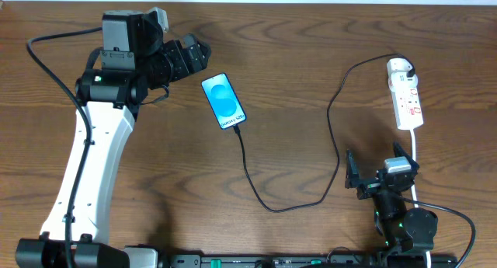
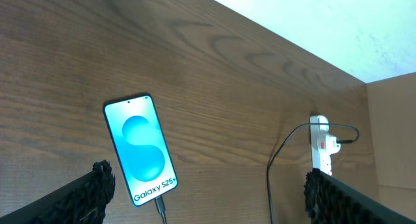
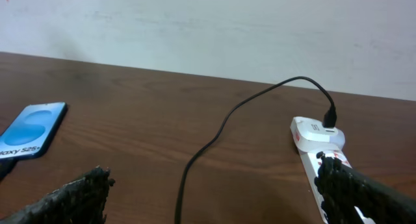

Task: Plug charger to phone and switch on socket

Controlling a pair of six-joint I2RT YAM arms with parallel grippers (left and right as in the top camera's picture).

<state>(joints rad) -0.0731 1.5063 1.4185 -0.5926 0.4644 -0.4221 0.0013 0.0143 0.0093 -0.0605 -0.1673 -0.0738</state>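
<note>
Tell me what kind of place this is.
Likely a robotics lab bench: wooden table, plain pale wall, a left arm and right arm mounted by it, plus a phone, charger and socket as props.

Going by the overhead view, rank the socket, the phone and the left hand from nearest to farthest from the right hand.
From the right hand, at the bottom right:
1. Socket: right side, just ahead of it.
2. Phone: centre of the view, off to its left.
3. Left hand: upper left, beyond the phone.

Looks like a robotics lab. Two robot arms stand at a wooden table against a plain white wall.
</note>
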